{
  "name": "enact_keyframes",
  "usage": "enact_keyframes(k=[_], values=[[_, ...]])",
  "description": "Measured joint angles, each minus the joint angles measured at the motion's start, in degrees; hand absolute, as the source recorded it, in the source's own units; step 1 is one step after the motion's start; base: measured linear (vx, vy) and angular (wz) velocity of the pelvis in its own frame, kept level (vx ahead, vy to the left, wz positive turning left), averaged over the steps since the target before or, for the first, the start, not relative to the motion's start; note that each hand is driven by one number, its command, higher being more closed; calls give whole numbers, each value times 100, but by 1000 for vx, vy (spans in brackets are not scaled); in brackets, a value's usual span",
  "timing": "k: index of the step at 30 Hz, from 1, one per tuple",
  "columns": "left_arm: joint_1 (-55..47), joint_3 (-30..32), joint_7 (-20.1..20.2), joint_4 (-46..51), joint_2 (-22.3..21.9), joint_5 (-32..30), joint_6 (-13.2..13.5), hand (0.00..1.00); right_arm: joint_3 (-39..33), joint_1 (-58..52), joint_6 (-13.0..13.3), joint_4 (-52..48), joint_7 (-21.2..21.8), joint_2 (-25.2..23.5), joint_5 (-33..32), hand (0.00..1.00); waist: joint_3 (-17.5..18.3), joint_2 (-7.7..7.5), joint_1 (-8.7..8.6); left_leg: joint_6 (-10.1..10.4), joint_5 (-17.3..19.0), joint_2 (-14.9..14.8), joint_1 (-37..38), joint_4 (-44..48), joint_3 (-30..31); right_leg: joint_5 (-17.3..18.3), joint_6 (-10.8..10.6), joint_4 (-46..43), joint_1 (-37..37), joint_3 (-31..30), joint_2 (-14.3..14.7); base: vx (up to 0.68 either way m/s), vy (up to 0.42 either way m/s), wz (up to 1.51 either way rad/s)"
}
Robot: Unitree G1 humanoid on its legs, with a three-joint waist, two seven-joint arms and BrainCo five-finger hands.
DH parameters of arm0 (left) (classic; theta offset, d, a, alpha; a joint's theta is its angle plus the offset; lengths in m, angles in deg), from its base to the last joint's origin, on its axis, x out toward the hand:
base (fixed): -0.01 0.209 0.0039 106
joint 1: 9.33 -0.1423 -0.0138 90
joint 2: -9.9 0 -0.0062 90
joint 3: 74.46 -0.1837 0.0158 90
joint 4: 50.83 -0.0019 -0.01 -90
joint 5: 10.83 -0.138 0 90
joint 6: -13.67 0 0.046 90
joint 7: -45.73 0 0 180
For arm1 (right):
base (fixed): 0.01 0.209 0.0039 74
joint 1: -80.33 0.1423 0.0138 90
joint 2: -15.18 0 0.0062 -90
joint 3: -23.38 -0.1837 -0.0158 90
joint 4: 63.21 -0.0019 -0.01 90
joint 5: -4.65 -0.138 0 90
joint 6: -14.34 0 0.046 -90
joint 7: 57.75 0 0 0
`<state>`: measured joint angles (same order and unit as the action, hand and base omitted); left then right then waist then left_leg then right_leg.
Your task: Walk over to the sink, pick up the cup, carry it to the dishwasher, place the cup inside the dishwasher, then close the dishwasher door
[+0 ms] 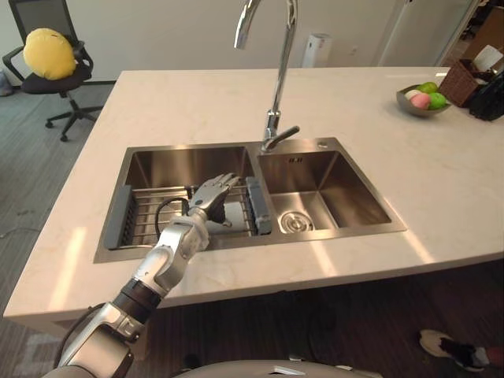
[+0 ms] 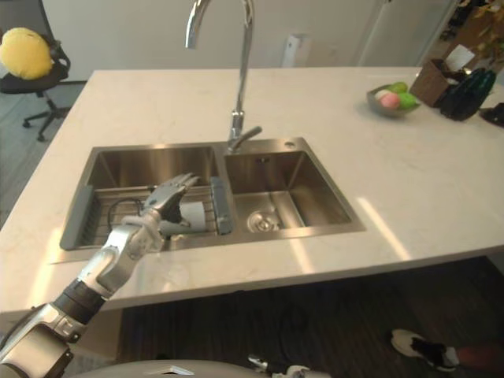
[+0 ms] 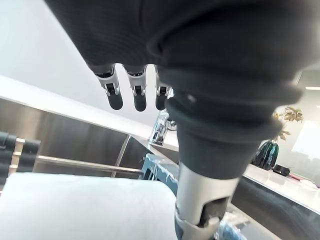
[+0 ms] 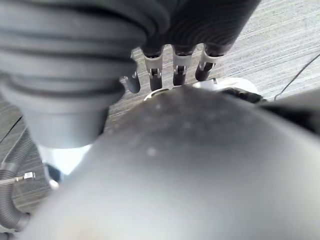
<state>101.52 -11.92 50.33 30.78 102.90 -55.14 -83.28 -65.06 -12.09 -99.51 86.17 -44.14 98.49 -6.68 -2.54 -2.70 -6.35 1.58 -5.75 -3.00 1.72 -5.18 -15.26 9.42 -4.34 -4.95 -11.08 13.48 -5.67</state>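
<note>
A white cup lies on its side on the wire rack in the left basin of the steel sink. My left hand hovers just over the cup, open, with straight spread fingers above it and the thumb down beside its white wall. Whether the hand touches the cup cannot be told. My right hand hangs low over grey floor, its fingers relaxed and holding nothing.
A tall faucet rises between the basins, and the right basin has a drain. A fruit bowl, a basket and a dark vase stand at the counter's far right. An office chair stands far left. A person's shoe is on the floor.
</note>
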Motion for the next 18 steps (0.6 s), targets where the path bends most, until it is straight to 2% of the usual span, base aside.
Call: enact_keyframes(k=[6,11,18], values=[[-2,-188,216,-24,-51,-219,-18,0,-12,-33,-4,-122,5,-7,1,0,-16,-12,-38,-10,-87,17,-66,1,-47,60,-12,157,36,14,-24,-13,-1,-4],[-3,-256,324,-327,-157,-332,-57,0,-11,-23,-4,-165,-11,-29,15,0,-47,-104,-13,-74,-92,191,-79,3,50,70,-143,73,-13,129,-140,79,36,14],[-3,-397,325,-457,-49,-330,-193,0,41,81,-10,18,-19,-67,18,0,-40,-127,-16,-5,-31,84,52,1,96,-6,-25,-233,5,96,-37,40,9,4]])
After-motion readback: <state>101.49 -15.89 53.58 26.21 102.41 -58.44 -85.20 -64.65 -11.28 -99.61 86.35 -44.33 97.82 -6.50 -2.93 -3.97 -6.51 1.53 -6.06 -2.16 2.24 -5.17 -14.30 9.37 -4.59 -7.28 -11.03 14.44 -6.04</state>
